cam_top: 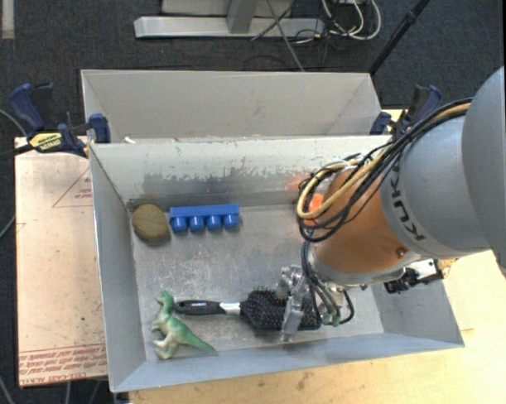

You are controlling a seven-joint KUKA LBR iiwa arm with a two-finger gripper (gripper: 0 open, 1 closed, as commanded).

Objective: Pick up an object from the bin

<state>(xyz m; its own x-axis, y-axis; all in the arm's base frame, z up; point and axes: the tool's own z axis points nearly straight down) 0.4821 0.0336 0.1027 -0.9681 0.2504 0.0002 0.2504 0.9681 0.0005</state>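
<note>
My gripper (292,310) is low in the bin near its front wall, right of centre, its metal fingers down against the right side of a black brush head. That brush (240,308) lies flat with a round black bristle head, a white neck and a black handle pointing left. At the handle's end stands a green toy dinosaur (173,328) in the front left corner. How far apart the fingers are is hidden by the gripper body and the bristles.
A blue block with several bumps (204,219) lies along the back wall. An olive-brown round stone (150,223) sits beside it at the back left. The arm with its orange cover and cables hangs over the bin's right half.
</note>
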